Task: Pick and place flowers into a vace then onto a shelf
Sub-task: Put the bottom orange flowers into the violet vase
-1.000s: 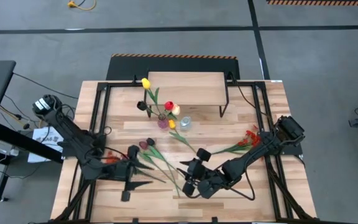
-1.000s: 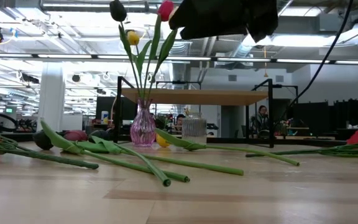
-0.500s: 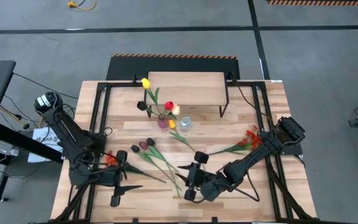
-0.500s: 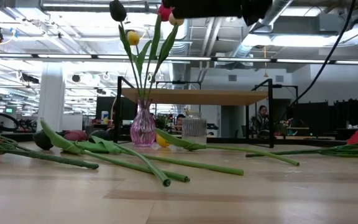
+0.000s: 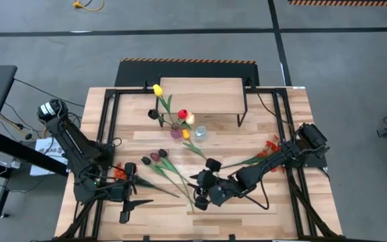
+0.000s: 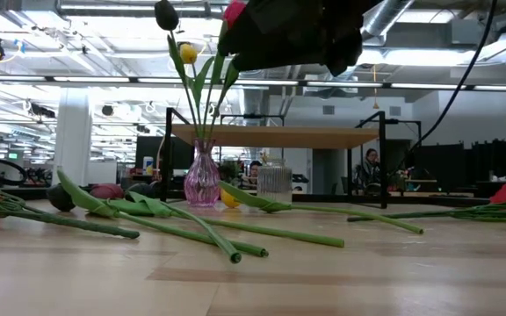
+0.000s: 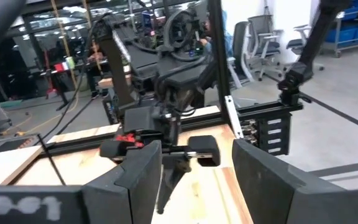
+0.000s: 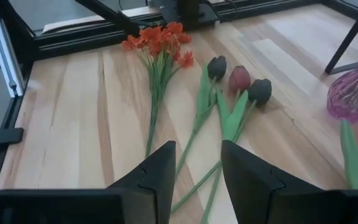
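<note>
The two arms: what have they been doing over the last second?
The left hand pulled back toward the table's near left corner, away from the loose tulips, then stopped. The right hand slid left along the near side toward those stems, open and empty. Neither took hold of anything. The vase, flowers and shelf stayed put.

Upper centre of the overhead frame, the shelf [image 5: 201, 95] stands with its light wood top on thin black legs. Just in front of it a pink glass vase [image 5: 176, 132] holds upright tulips [image 5: 168, 107] with yellow, red and dark heads. Three dark and maroon tulips [image 8: 240, 83] lie flat at centre-left, stems running toward the lower middle. An orange-red spray [image 8: 160, 41] lies at lower left, another red spray [image 5: 271, 148] at centre-right. A yellow-headed tulip [image 5: 186, 134] lies beside the vase.
</note>
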Controlling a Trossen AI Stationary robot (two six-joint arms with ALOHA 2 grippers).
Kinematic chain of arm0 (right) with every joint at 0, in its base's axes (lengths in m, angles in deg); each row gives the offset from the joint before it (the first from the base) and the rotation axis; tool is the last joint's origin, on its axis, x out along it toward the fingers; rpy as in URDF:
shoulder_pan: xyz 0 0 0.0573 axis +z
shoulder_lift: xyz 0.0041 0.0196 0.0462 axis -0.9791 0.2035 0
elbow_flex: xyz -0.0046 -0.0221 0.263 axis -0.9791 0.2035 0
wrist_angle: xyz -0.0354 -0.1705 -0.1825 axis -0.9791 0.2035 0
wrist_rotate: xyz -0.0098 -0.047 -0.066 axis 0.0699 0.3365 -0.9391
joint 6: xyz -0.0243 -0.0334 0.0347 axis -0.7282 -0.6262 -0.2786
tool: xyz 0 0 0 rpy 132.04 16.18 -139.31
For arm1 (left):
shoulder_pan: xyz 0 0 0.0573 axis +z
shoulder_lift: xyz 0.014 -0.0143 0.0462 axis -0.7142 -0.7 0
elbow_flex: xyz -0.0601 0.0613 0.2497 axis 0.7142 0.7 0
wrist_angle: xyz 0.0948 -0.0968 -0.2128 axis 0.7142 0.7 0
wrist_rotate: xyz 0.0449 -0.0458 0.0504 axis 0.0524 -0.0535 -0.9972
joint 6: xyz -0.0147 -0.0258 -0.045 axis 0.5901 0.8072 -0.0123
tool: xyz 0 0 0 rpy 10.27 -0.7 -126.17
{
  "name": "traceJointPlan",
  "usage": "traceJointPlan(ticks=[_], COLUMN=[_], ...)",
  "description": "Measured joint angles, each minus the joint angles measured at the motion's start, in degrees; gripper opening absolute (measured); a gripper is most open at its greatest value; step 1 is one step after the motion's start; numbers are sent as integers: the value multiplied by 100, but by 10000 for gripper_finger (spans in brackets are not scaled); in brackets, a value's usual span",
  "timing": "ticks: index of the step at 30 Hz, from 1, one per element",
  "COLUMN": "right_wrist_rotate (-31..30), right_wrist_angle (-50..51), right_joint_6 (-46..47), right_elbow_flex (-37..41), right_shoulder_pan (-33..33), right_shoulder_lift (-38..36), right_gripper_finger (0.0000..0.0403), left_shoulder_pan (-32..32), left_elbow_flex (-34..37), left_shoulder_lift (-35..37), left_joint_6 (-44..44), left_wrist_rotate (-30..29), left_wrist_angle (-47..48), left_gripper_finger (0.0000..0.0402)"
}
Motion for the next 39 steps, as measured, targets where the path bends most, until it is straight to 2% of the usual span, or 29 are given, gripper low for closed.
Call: traceJointPlan(ticks=[6, 11, 16, 20, 24, 28, 35, 39], right_wrist_rotate=[-22, -632, -654, -651, -500, -442, -311, 620], right_wrist_angle=[72, -409, -654, -1468, -3192, -4066, -4202, -4072], right_joint_6=[-205, -566, -746, -1490, -2506, -2756, -2246, -2197], right_elbow_flex=[0, 0, 0, 14, -2, 4, -137, -271], right_shoulder_pan=[21, 176, 356, 460, 435, 339, 171, -55], right_shoulder_lift=[0, 0, 1, 311, 838, 1259, 1305, 1305], right_gripper_finger=[121, 121, 121, 120, 121, 121, 121, 120], left_shoulder_pan=[-139, -159, -151, -150, -149, -150, -149, -149], left_elbow_flex=[0, 0, 0, -2, -2, -2, -2, -2], left_shoulder_lift=[0, -1, -2, -4, -4, -4, -4, -4], left_joint_6=[-136, -511, -945, -905, -904, -895, -860, -851], left_wrist_rotate=[-58, -57, -55, -54, -13, -11, 2, 4], left_wrist_angle=[-5, 72, 13, -5, -11, -15, -49, -79], left_gripper_finger=[187, 187, 187, 187, 187, 187, 187, 187])
